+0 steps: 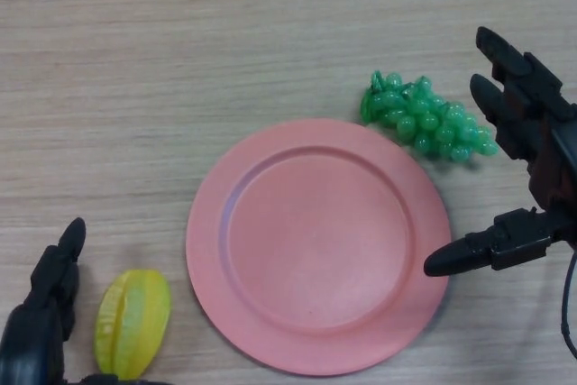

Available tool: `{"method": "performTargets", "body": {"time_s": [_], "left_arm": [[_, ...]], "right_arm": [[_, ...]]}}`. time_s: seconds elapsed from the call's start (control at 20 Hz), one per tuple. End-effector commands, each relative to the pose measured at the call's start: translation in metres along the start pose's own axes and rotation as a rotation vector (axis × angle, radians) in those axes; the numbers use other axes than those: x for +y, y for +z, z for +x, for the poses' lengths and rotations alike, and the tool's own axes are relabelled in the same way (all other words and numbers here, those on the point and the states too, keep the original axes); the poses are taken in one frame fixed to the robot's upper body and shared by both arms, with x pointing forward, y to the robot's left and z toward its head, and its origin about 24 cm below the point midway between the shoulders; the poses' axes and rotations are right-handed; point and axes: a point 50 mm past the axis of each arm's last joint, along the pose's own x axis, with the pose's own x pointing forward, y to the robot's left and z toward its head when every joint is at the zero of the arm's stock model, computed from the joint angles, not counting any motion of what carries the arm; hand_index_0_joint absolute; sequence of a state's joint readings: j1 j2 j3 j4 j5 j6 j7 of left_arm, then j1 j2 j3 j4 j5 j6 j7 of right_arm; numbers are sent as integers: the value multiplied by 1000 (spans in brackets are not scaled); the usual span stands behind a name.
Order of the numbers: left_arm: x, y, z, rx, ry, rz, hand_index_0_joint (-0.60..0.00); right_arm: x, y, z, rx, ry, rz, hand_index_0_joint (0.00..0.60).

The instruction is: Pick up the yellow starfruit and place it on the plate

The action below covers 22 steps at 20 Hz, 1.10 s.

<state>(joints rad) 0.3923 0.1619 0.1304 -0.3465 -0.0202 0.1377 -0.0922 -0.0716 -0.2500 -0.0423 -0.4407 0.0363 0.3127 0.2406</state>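
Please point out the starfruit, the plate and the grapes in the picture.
starfruit (132,323), head view, on its middle ridge.
plate (317,242), head view, on its bare flat centre.
grapes (426,117), head view, on the middle of the bunch.

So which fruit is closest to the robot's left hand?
The yellow starfruit. It lies right beside the left hand at the bottom left, off the pink plate. The green grapes sit far across the plate, near the right hand.

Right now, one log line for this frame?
starfruit: on table, left of plate | plate: empty | left hand: open beside starfruit | right hand: open
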Motion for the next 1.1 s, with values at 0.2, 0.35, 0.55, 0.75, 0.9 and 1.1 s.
{"method": "performTargets", "body": {"time_s": [0.2,0.35,0.55,0.75,0.9,1.1], "left_arm": [[9,19,-5,-155,-6,170,-600],[12,18,-7,-165,6,206,-600],[23,26,-8,-179,61,207,-600],[37,49,-12,-342,206,399,-600],[45,80,-11,-531,343,571,-600],[31,115,-11,-732,286,451,-600]], "right_arm": [[-10,35,-4,-205,-35,-53,0],[-9,34,-4,-199,-27,-51,0],[-8,33,-4,-188,-16,-42,0],[-8,34,-5,-189,-15,-25,0],[-11,35,-4,-195,-21,-35,0],[-13,36,-5,-204,-33,-35,0]]}}
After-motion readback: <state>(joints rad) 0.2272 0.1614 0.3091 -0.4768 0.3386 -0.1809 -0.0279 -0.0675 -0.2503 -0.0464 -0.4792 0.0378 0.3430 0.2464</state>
